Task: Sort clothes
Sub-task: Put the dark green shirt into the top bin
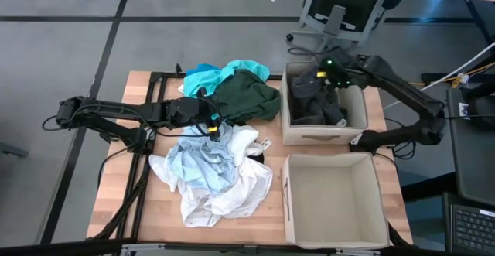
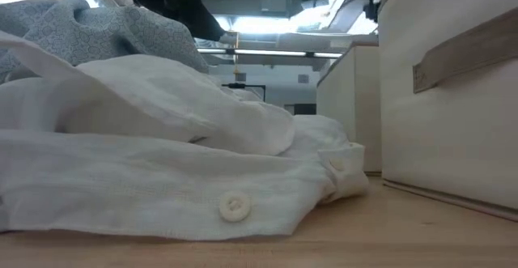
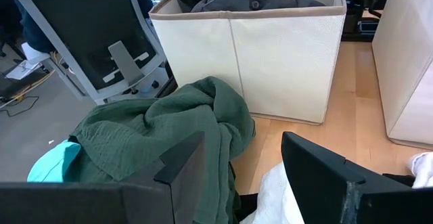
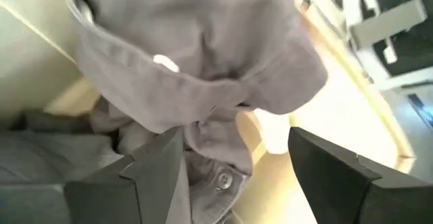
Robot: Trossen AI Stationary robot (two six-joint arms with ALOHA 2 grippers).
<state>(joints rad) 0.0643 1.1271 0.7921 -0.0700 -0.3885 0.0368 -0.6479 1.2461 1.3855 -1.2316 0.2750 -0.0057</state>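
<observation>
Your right gripper [image 1: 331,72] sits over the far box [image 1: 288,129], the one holding the dark grey garments [image 1: 315,101], and its fingers stand spread with nothing between them. The right wrist view shows a grey buttoned piece [image 4: 203,55] bunched just ahead of those open fingers, so this looks like a drop into the dark pile, with the hold let go. That box seems to be your darks bin; the near box [image 1: 379,202] has nothing in it, likely kept for the lights.

Your left gripper [image 1: 210,121] hangs over the heap on the bench [image 1: 116,171], fingers apart and gripping nothing. It is at the seam where the dark green garment [image 1: 247,97] meets the white shirt [image 1: 240,182] and the pale blue one [image 1: 201,163]. The teal piece [image 1: 213,74] lies behind the green, at the bench's far edge. From the left wrist view, the green fabric [image 3: 169,126] lies straight ahead of the fingers, so it looks the likeliest next pick. Watch the overlap: the garments lie tangled, and a grab at the seam could drag the white shirt along.
</observation>
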